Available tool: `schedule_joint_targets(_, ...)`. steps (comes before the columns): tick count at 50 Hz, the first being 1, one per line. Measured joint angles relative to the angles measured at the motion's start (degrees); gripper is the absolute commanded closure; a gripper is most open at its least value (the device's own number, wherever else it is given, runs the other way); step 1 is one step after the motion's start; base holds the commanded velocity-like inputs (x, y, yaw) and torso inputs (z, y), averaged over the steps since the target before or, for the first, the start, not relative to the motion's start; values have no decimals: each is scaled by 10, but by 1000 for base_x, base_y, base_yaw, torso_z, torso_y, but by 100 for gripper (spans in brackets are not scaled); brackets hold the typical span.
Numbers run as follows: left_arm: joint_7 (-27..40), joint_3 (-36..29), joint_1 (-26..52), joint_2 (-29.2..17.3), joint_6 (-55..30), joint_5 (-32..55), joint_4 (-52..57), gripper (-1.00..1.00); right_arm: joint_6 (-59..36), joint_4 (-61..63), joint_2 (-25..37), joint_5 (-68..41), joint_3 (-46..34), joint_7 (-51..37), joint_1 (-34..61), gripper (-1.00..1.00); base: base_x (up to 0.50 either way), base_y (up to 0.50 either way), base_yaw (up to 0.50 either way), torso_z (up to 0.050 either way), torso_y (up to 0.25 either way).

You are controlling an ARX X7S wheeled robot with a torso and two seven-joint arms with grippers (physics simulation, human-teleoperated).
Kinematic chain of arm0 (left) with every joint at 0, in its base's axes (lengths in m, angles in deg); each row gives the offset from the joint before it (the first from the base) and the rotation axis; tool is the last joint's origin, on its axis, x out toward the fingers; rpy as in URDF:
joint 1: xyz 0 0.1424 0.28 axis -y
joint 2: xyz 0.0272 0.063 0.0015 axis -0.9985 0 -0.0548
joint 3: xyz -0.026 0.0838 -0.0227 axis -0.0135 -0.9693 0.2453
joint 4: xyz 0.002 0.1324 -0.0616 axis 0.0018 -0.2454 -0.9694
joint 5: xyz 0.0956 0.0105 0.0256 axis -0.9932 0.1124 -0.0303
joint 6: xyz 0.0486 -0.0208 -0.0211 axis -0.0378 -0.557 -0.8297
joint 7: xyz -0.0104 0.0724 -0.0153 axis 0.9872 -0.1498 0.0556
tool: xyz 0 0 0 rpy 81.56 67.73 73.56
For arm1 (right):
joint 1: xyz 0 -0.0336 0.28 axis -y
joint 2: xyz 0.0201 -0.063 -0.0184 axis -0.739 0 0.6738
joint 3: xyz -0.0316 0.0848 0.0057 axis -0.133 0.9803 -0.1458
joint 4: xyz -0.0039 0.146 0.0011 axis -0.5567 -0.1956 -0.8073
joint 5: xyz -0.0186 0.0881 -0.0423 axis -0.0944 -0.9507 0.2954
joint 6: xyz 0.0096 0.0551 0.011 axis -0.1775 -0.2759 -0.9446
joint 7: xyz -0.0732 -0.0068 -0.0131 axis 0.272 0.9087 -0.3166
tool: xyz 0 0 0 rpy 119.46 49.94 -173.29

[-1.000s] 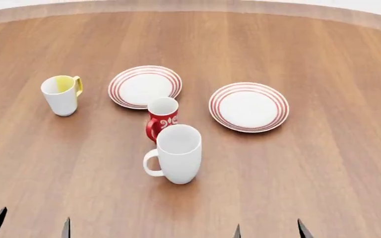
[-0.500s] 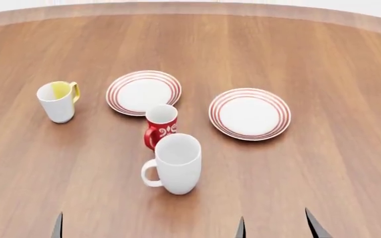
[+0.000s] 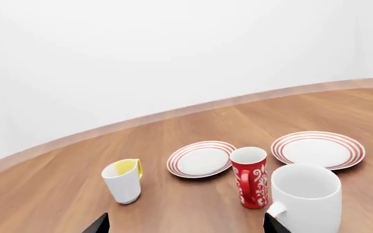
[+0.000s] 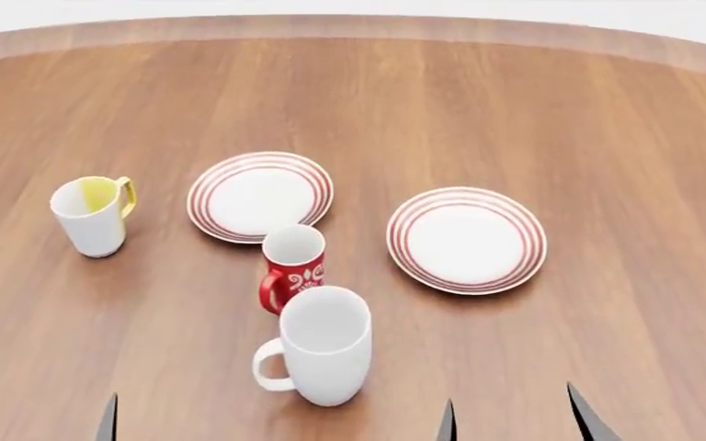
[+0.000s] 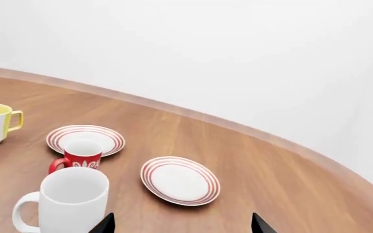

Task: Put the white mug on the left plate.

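Observation:
The tall all-white mug [image 4: 320,348] stands upright near the front of the wooden table, handle to its left; it also shows in the left wrist view [image 3: 306,198] and the right wrist view [image 5: 65,200]. The left plate [image 4: 258,196], white with red rings, lies behind it, seen too in the left wrist view [image 3: 201,159] and the right wrist view [image 5: 86,139]. My left gripper [image 4: 41,412] and right gripper [image 4: 515,415] show only dark fingertips at the bottom edge, both open and empty, short of the mug on either side.
A red mug with white swirls [image 4: 291,267] stands between the white mug and the left plate. A white mug with yellow inside [image 4: 89,215] stands at the left. A second red-ringed plate [image 4: 466,239] lies at the right. The table's far edge [image 4: 353,26] curves across the back.
The head view has shifted, so all objects sit lower and nearer in the frame. The mugs and plates keep their places on the table. Both grippers stay open.

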Motion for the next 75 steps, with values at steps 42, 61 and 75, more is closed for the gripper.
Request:
schedule_joint_targets(42, 11, -16, 0, -6, 0, 15, 1, -100, 12, -17, 12, -8, -9, -18, 2, -100, 251, 29, 0, 0, 0)
schedule_joint_targets(61, 16, -23, -1, -11, -2, 19, 6, -100, 13, -16, 16, -14, -10, -25, 1, -100, 263, 104, 0, 0, 1)
schedule_joint_targets(75, 20, -27, -3, -14, 1, 21, 5, -100, 12, -16, 19, -19, -11, -29, 1, -100, 264, 44, 0, 0, 0)
